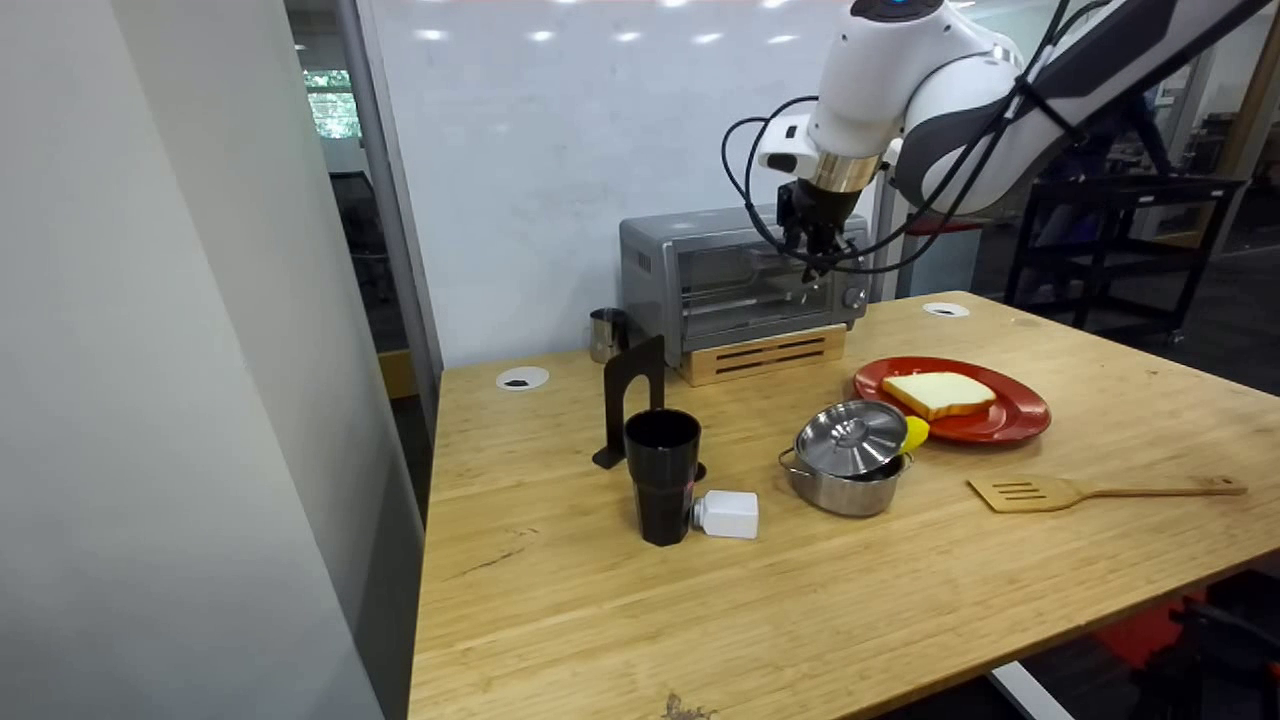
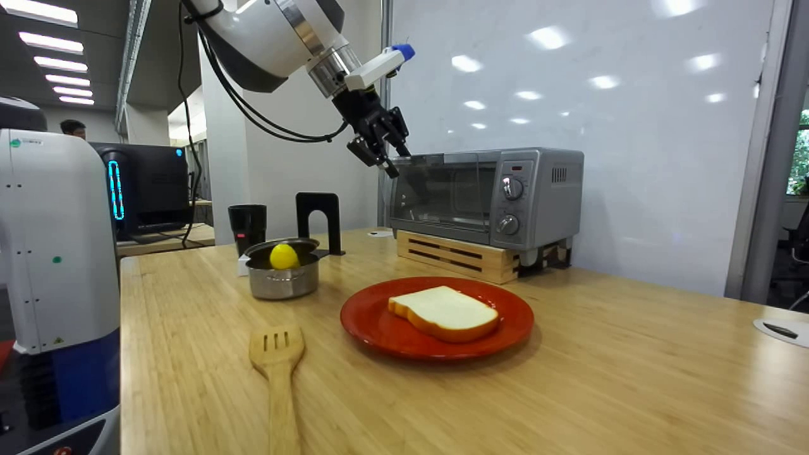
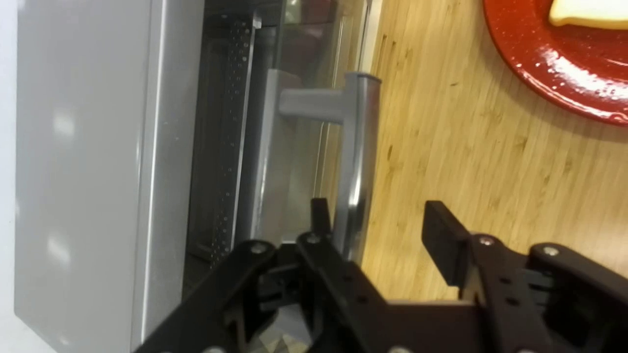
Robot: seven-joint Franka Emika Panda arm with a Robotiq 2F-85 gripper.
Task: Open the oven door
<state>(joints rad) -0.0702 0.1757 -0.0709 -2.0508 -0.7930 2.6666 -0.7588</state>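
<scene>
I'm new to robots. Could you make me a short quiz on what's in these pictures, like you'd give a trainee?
1. What lies on the red plate?
2. True or false: the oven door stands partly open.
3. Choose one: in the wrist view, the tool is (a) shut tight, (b) open, (c) out of sight.

Key: 1. A slice of bread. 2. True. 3. b.

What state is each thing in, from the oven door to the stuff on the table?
Oven door: partly open
Oven: can't tell whether it's on
Gripper: open
Pot: partly uncovered
Pot lid: tilted, not closed
Black cup: upright
Metal cup: upright
White bottle: lying on its side
Black stand: upright
Bread slice: lying on the red plate
Spatula: lying flat
</scene>
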